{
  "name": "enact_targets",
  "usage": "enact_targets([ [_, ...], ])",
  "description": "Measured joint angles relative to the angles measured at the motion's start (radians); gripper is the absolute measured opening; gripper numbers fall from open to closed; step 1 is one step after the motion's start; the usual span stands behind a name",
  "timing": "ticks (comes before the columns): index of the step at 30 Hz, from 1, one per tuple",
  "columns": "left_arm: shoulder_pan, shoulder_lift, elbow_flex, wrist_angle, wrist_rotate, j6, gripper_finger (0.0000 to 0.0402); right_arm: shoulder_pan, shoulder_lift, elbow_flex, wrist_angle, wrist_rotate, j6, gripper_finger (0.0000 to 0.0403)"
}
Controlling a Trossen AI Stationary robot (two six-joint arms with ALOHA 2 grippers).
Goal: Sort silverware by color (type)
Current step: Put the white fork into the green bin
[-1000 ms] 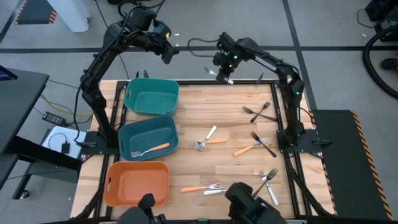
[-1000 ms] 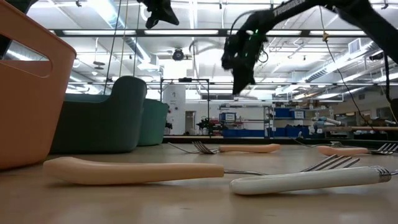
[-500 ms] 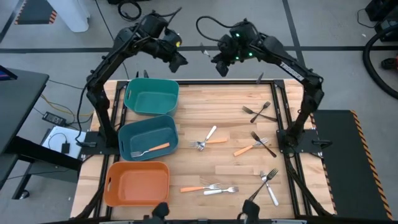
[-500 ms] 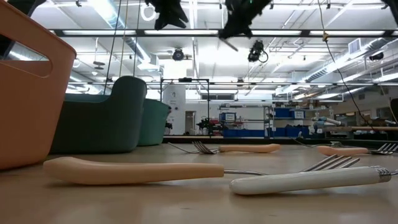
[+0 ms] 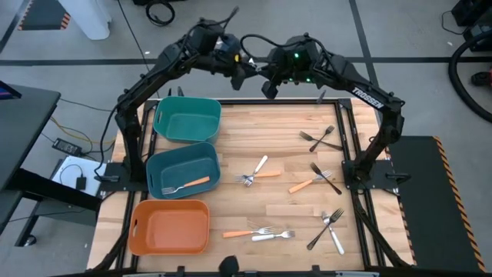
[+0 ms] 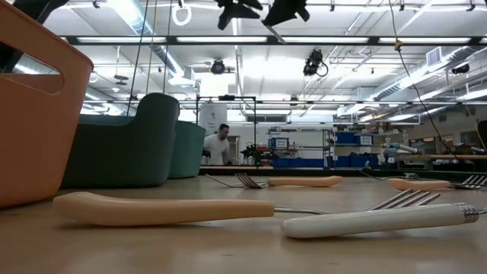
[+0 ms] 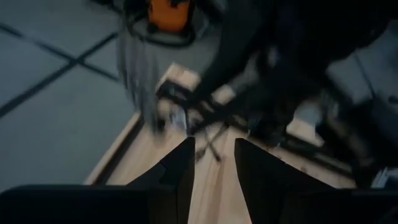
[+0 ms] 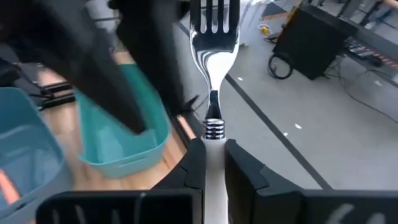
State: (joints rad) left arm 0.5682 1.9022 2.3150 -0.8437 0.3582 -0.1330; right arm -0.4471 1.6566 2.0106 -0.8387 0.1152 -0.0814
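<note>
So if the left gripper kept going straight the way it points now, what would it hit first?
Most likely the right arm: it fills the left wrist view just beyond the open left gripper, and from above the two grippers nearly meet. Depth is blurred, so the gap is unclear.

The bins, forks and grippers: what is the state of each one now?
Green bin: empty.
Blue bin: holds one orange-handled fork.
Orange bin: empty.
White-handled fork: held up, tines forward.
Right gripper: shut on it.
Left gripper: open, empty.
</note>
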Motion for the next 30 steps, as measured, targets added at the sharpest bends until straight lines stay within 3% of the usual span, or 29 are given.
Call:
enact_targets([
  [9,0.001,0.0,0.0,-0.019,-0.053,-0.04,0.0123,0.014,-0.007,0.0,0.0,0.065,0.0,0.0038],
  [24,0.001,0.0,0.0,0.049,-0.109,-0.04,0.0123,0.032,-0.008,0.0,0.0,0.015,0.008,0.0038],
  [30,-0.001,0.02,0.0,0.067,-0.103,-0.039,0.0088,0.048,-0.007,0.0,-0.004,0.015,0.008,0.0038],
])
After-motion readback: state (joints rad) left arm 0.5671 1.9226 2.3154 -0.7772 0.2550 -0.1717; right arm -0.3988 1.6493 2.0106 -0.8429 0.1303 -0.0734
